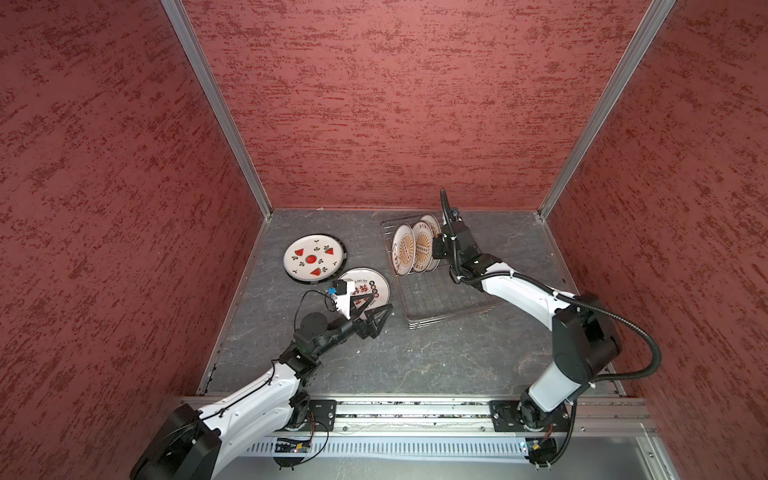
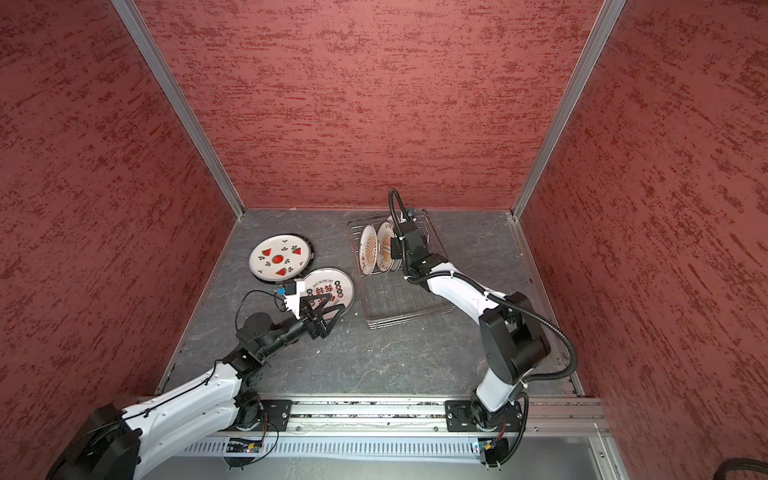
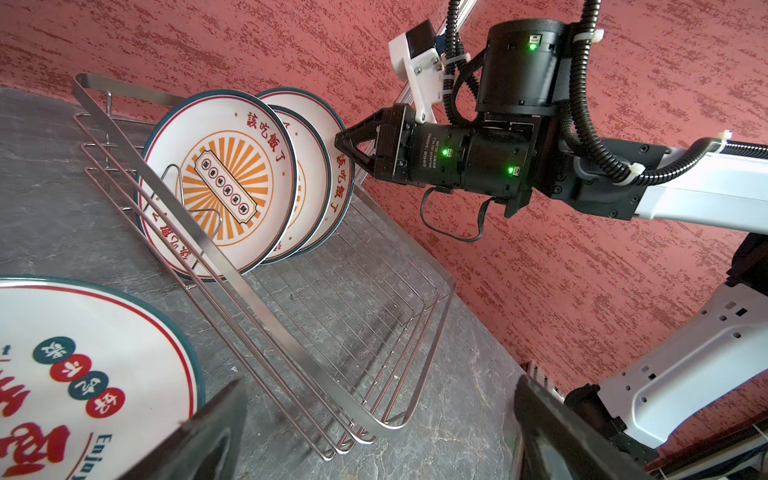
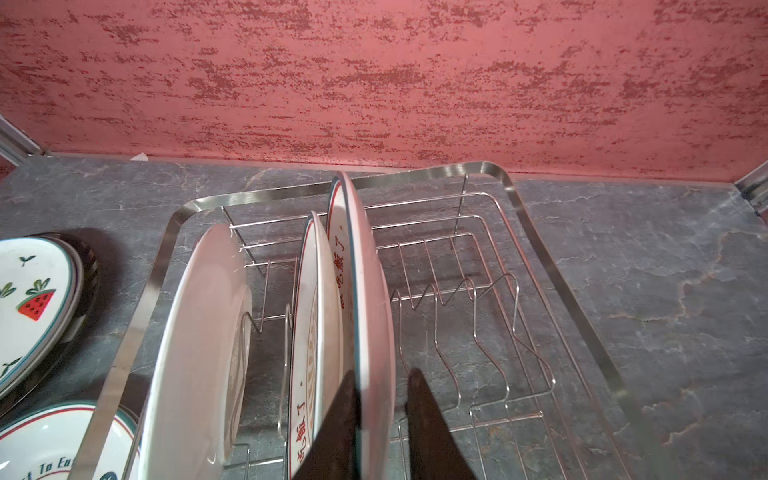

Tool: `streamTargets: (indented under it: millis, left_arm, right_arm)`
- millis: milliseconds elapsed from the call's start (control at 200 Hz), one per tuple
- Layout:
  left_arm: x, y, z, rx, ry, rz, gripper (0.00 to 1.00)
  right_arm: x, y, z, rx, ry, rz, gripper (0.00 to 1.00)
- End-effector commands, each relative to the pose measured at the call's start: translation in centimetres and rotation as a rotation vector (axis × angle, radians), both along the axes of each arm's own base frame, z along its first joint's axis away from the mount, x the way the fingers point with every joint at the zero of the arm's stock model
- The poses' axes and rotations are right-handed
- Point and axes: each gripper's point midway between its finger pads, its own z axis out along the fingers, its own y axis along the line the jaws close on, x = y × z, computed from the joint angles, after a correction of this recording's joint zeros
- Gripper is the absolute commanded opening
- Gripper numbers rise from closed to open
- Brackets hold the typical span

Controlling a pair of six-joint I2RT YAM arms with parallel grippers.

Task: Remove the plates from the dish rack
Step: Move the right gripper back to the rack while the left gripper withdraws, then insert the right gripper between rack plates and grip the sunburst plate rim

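3 plates (image 1: 422,249) on edge at the far end of the dish rack (image 1: 440,299), leaning a little, printed faces turned toward the left arm's side. End plate (image 4: 365,291) of the 3, the 1 closest to the right arm, likely the target: disc upright, its plane in line with the fingers, rim edge-on to the right gripper (image 4: 384,372). Straddling that rim, 1 finger on the printed face, 1 behind the back, jaws narrow; a sliver of gap on the back side, so cannot tell whether the pinch is made. Judging the coming move as a lift straight up along the disc's own plane, clear of the wire prongs (image 4: 515,307) and of the middle plate (image 4: 316,332) just beside. Right arm plainly the nearer. Left gripper (image 1: 383,300) spread wide, holding nothing, well apart from the rack, above the near edge of the character plate (image 1: 365,279) lying flat on the grey table (image 1: 415,361), beside the watermelon plate (image 1: 314,258).
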Motion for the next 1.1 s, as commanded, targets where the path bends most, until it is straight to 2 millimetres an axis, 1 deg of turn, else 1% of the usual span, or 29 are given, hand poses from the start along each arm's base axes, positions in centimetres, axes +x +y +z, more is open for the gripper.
streamTargets:
  millis: [0, 65, 175, 250, 401, 466, 511, 616, 787, 837, 1012, 1097]
  left_arm:
    - [0.0, -0.5, 1.1, -0.008, -0.023, -0.014, 0.99]
    - [0.1, -0.4, 1.1, -0.006, -0.021, -0.006, 0.99]
    - [0.4, -0.1, 0.9, -0.004, -0.016, 0.02, 0.99]
    - [0.4, -0.1, 0.9, -0.003, -0.015, 0.021, 0.99]
    - [0.4, 0.3, 0.9, -0.021, -0.004, 0.039, 0.99]
    - [0.2, 0.5, 1.0, -0.024, -0.01, 0.046, 0.99]
    - [0.2, 0.7, 1.1, -0.023, -0.013, 0.056, 0.99]
    - [0.1, 1.4, 1.4, -0.03, -0.025, 0.085, 0.99]
    - [0.0, 2.0, 1.5, -0.034, -0.034, 0.111, 0.99]
    - [0.1, 2.1, 1.5, -0.032, -0.035, 0.117, 0.99]
    - [0.1, 2.1, 1.5, -0.03, -0.035, 0.119, 1.0]
    - [0.2, 2.1, 1.5, -0.028, -0.036, 0.12, 0.99]
  right_arm:
    - [0.8, -1.6, -0.1, -0.08, 0.0, -0.093, 0.21]
    - [1.1, -1.8, -0.4, -0.106, 0.007, -0.112, 0.21]
    - [1.5, -1.0, -1.1, -0.112, 0.031, -0.084, 0.21]
    - [1.6, -0.6, -1.2, -0.102, 0.037, -0.068, 0.2]
    - [1.8, -0.3, -1.7, -0.107, 0.052, -0.058, 0.2]
    - [1.8, -0.3, -1.8, -0.108, 0.056, -0.057, 0.12]
    - [1.9, -0.3, -1.7, -0.108, 0.052, -0.058, 0.11]
    - [1.9, -0.4, -1.0, -0.11, 0.03, -0.076, 0.11]
    - [2.0, 0.0, 0.6, -0.149, -0.016, -0.102, 0.09]
    - [2.1, 0.0, 1.1, -0.167, -0.026, -0.116, 0.06]
    - [2.5, -0.1, 2.6, -0.205, -0.064, -0.154, 0.05]
    - [2.4, 0.0, 3.9, -0.22, -0.091, -0.166, 0.04]
